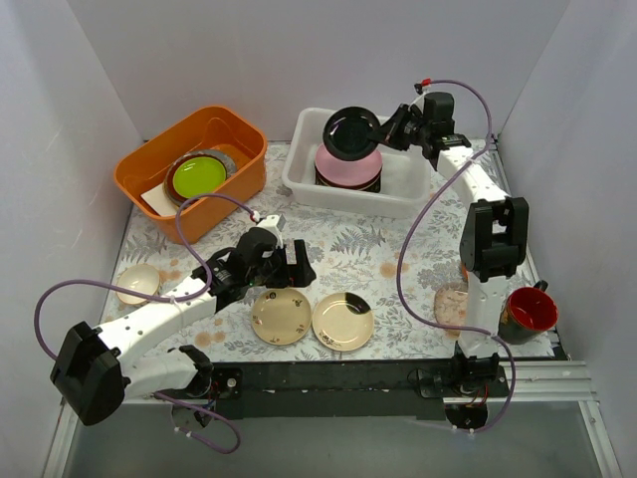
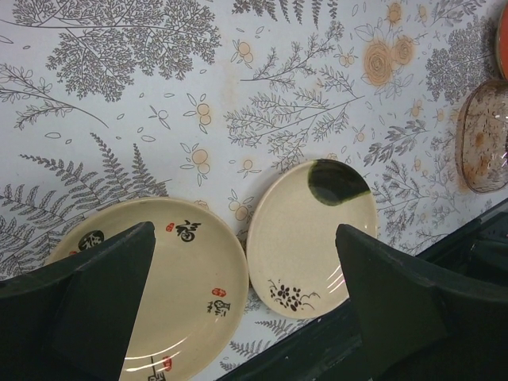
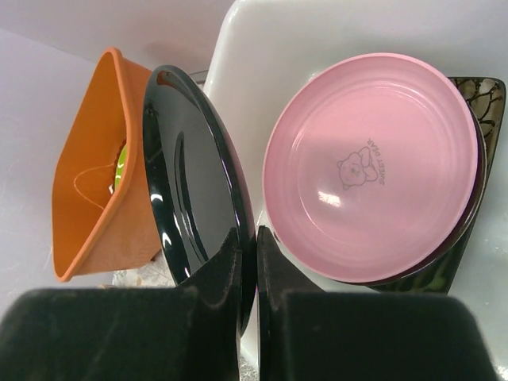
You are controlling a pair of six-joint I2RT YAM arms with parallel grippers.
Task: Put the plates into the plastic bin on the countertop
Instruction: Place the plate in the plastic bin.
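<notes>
Black plate (image 3: 190, 182), clamped in right jaws, should settle flat onto pink plate (image 3: 369, 167) beneath; left jaws apart.

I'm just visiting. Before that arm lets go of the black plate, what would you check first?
1. Grip: right gripper clamps the glossy black round plate by its rim: ok.
2. Plate is over the white translucent plastic bin: ok.
3. The pink round plate, topmost in the bin, is bare: ok.
4. Drop height onto it: cannot tell.
5. The left gripper is open over the cream round plates, away from the bin: ok.
</notes>
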